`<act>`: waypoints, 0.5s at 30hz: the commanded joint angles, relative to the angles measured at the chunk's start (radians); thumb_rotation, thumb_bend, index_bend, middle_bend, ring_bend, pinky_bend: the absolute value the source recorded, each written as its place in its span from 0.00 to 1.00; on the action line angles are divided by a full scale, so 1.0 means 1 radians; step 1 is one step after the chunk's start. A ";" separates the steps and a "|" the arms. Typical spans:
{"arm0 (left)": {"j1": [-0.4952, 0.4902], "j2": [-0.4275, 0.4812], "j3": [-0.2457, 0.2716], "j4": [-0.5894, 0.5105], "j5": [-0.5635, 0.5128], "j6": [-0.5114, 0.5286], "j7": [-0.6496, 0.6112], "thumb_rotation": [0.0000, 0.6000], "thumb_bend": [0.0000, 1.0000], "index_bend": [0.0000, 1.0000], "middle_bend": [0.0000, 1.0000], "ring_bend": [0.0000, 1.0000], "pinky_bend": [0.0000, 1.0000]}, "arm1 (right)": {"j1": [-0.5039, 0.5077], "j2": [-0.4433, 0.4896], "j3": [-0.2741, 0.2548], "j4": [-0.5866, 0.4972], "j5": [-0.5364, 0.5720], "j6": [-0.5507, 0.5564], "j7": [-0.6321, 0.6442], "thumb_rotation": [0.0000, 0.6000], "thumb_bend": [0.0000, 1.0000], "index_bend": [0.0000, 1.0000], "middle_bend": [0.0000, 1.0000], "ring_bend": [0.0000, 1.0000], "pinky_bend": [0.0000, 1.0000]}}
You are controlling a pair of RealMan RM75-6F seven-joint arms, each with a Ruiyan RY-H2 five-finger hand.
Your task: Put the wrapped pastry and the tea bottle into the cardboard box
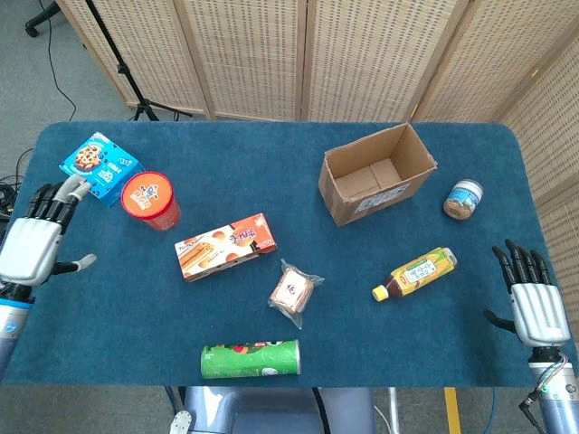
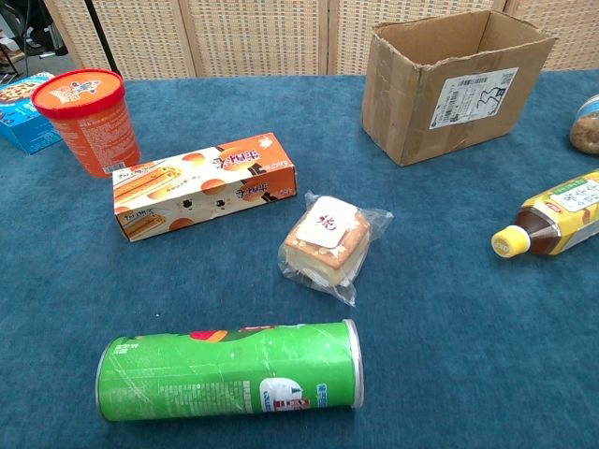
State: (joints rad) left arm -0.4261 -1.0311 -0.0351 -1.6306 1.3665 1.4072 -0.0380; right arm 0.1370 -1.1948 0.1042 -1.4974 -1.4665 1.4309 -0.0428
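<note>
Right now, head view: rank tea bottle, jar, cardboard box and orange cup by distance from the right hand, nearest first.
From the right hand:
1. Tea bottle, just to its left.
2. Jar, up near the table's right edge.
3. Cardboard box, farther up and left.
4. Orange cup, far left.

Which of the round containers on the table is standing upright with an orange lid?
The orange cup, beside the blue cookie box. The green can and tea bottle lie on their sides; the small jar has a pale lid.
</note>
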 commanded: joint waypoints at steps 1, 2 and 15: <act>0.088 0.060 0.020 -0.073 -0.089 0.039 0.011 1.00 0.00 0.00 0.00 0.00 0.00 | 0.032 0.014 -0.020 -0.024 -0.070 -0.016 -0.002 1.00 0.00 0.00 0.00 0.00 0.00; 0.112 0.072 0.023 -0.093 -0.111 0.050 0.004 1.00 0.00 0.00 0.00 0.00 0.00 | 0.050 0.021 -0.027 -0.034 -0.099 -0.033 -0.013 1.00 0.00 0.00 0.00 0.00 0.00; 0.238 0.128 0.027 -0.129 -0.057 0.126 -0.108 1.00 0.00 0.00 0.00 0.00 0.00 | 0.487 -0.008 0.018 -0.270 -0.227 -0.594 -0.134 1.00 0.00 0.00 0.00 0.00 0.00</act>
State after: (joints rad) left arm -0.1987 -0.9090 -0.0065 -1.7644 1.2968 1.5298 -0.1289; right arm 0.4637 -1.1430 0.0773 -1.6943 -1.6958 1.0308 -0.1014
